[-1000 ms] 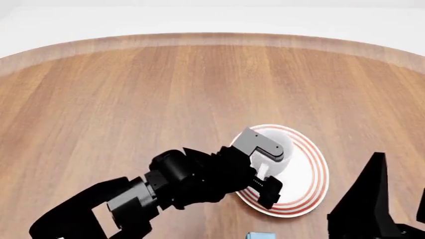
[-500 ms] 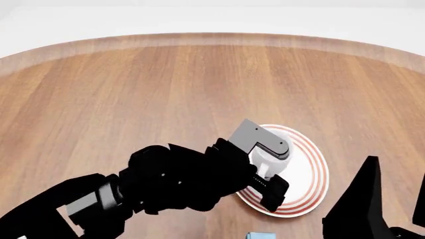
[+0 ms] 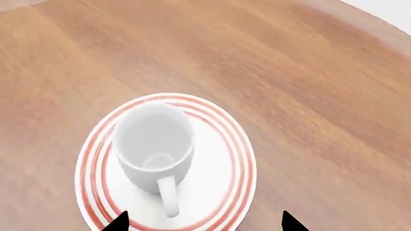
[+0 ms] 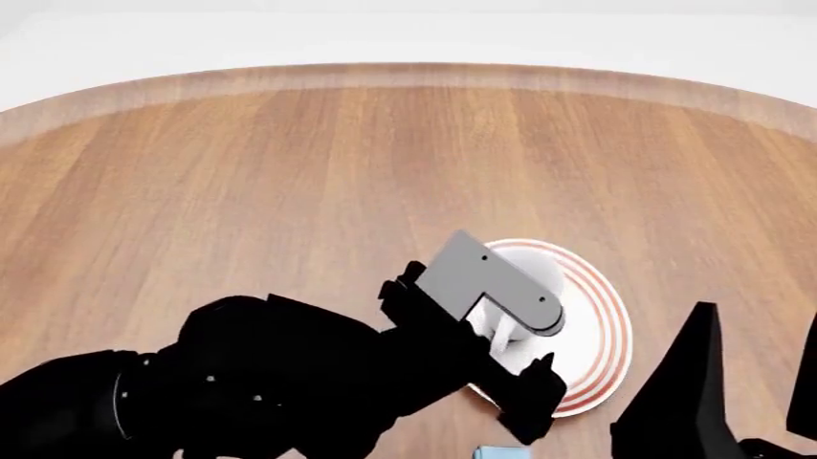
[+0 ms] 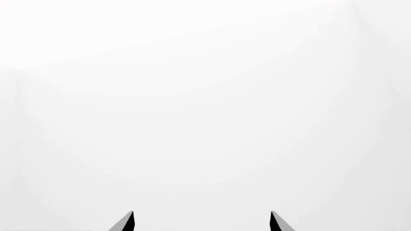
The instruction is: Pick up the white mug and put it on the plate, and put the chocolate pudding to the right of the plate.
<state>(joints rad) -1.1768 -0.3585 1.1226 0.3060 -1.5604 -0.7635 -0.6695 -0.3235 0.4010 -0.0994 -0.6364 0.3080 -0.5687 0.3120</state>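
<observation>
White mug (image 3: pixel 155 144) sat upright on plate (image 3: pixel 224 159), handle toward L gripper (image 3: pixel 204 222); L tips spread wide, nothing between them. Mug part looked done. Best practice: lift L arm straight clear, avoid clipping handle. Chocolate pudding (image 4: pixel 500 451) barely in frame at near edge, below plate. R gripper (image 5: pixel 201 220) spread, empty; suited for pudding.

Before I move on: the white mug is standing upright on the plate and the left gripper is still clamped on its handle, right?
Not quite. The left gripper is open and clear of the handle, as the left wrist view shows. The white mug does stand upright on the plate.
</observation>
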